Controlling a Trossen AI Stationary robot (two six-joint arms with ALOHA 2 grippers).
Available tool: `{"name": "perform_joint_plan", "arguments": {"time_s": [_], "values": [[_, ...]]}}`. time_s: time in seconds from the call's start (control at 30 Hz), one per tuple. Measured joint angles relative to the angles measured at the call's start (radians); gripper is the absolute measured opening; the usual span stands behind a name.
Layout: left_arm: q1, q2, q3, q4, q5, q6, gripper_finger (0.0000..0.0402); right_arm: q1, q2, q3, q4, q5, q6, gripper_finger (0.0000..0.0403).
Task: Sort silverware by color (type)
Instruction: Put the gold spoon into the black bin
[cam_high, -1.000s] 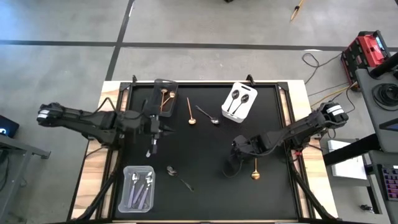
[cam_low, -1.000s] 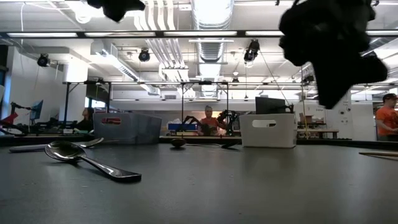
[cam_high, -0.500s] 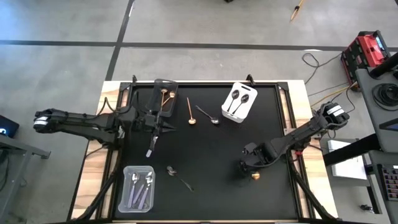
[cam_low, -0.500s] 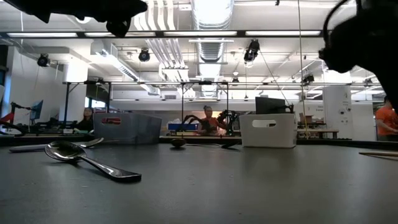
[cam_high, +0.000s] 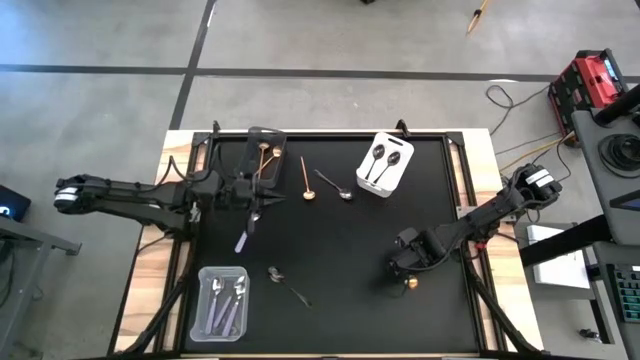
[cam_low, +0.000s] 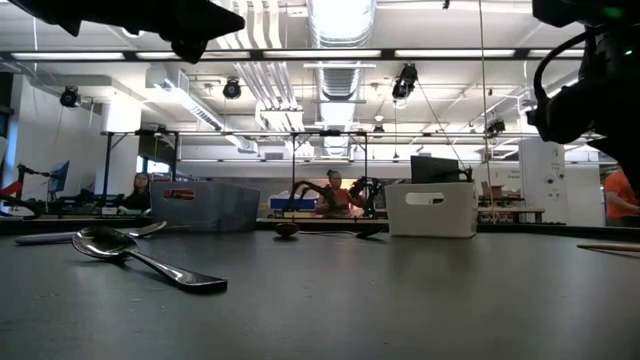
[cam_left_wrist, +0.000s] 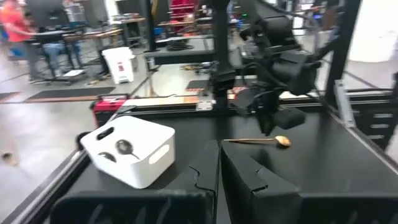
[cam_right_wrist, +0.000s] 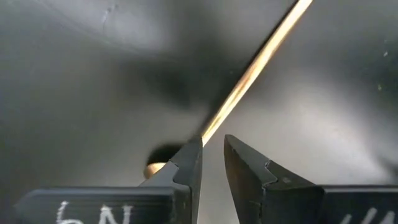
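Right gripper (cam_high: 405, 265) is poised directly over the gold spoon (cam_high: 410, 283), well clear of the white bin (cam_high: 386, 164); jaws stand slightly parted, the handle (cam_right_wrist: 255, 65) running out ahead between them, nothing pinched yet

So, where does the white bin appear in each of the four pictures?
High view: the white bin sits at the table's far side, right of centre.
Low view: white bin at the far table edge, right of centre.
Left wrist view: white bin, lower left.
Right wrist view: not in it.
Shared landmark: the gold spoon lying apart on the mat, also seen at and.
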Motion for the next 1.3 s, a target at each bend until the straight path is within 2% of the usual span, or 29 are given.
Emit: {"name": "perform_joint_plan", "arguments": {"time_s": [0.17, 0.47, 0.63, 0.93, 1.3], "values": [[0.0, 0.006, 0.0, 0.0, -0.041, 0.0, 0.0, -0.001, 0.0, 0.0, 0.0, 0.023, 0.022, 0.0071], [0.0, 0.009, 0.0, 0.0, -0.041, 0.0, 0.0, 0.0, 0.0, 0.0, 0.0, 0.022, 0.074, 0.0133], [0.0, 0.019, 0.0, 0.0, -0.041, 0.0, 0.0, 0.0, 0.0, 0.0, 0.002, 0.026, 0.075, 0.0152], [0.0, 0.031, 0.0, 0.0, -0.041, 0.0, 0.0, 0.0, 0.004, -0.021, 0.037, 0.048, 0.103, 0.0145], [0.0, 0.031, 0.0, 0.0, -0.041, 0.0, 0.0, 0.0, 0.087, -0.043, 0.101, 0.019, 0.094, 0.0127]]}}
